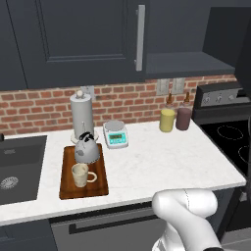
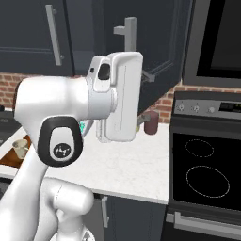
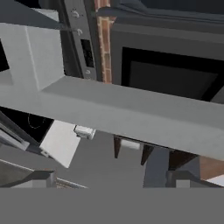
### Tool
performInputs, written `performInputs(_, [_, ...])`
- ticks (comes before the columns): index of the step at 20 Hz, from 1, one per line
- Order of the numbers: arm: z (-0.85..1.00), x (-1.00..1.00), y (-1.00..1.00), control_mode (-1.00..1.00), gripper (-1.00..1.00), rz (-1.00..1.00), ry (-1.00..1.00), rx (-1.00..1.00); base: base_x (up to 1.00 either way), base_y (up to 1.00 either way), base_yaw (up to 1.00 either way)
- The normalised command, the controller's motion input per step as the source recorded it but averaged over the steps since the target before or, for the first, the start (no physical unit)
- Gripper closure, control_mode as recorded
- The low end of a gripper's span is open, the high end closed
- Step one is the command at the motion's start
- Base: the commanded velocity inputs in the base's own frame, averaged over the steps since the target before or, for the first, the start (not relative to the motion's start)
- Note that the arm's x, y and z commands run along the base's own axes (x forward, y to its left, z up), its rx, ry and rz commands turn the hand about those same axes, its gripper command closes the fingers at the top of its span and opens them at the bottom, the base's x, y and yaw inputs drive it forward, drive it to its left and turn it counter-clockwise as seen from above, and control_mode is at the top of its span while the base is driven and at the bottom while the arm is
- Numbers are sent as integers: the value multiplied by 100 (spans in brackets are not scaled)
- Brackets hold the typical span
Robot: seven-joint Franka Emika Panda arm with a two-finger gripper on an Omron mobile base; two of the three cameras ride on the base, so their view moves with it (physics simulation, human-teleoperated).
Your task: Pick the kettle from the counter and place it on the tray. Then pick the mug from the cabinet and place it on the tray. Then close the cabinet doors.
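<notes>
1. Left base view: the kettle (image 1: 87, 149) and the mug (image 1: 81, 175) are both seen on the tray (image 1: 100, 185), kettle at the back, mug in front, close together. The tray lies on the counter (image 1: 162, 162), left of the scale (image 1: 116, 134), w/ the paper-towel roll (image 1: 82, 115) just behind it. Above the tray a cabinet door (image 1: 73, 34) looks shut; to its right the shelf (image 1: 188, 62) is exposed, so only door-closing is judged left.
2. Right base view: the arm (image 2: 113, 94) is raised in front of an open door (image 2: 141, 52), near its bar handle (image 2: 127, 35). Risk: if the door is pushed off-centre or too fast, it may bounce back or be left ajar.
3. Hand view: a grey bar (image 3: 131, 113), prob. the handle, is seen very close across the frame. Gripper state can't be told; fingertips aren't clear. Risk: the handle could be snagged, or the oven hood behind struck.
</notes>
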Motion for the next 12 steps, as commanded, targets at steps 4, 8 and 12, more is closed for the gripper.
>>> performInputs(4, [-10, 27, 53, -100, -100, 7, 0, 0, 0, 0, 0])
performInputs(8, [-3, 29, 49, -100, -100, 7, 0, 0, 0, 0, 0])
performInputs(12, [0, 36, 38, -100, -100, 7, 0, 0, 0, 0, 0])
